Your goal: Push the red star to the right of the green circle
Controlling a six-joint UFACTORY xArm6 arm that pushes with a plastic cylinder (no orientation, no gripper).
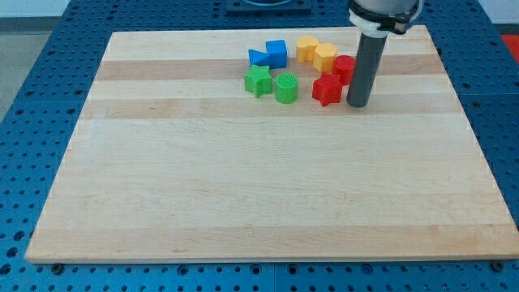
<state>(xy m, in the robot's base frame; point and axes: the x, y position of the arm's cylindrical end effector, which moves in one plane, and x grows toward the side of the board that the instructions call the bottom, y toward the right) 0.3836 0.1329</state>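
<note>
The red star [327, 89] lies near the view's top, a short gap to the right of the green circle [285, 88]. My tip [358, 105] stands just to the right of the red star, close to it; I cannot tell if they touch. A second red block [344, 68] sits just above the star, partly hidden behind the rod.
A green star [258, 81] lies left of the green circle. Two blue blocks [269, 55] sit above them. Two yellow blocks [316, 53] sit above the red ones. All rest on a wooden board [259, 186] with a blue perforated surface around it.
</note>
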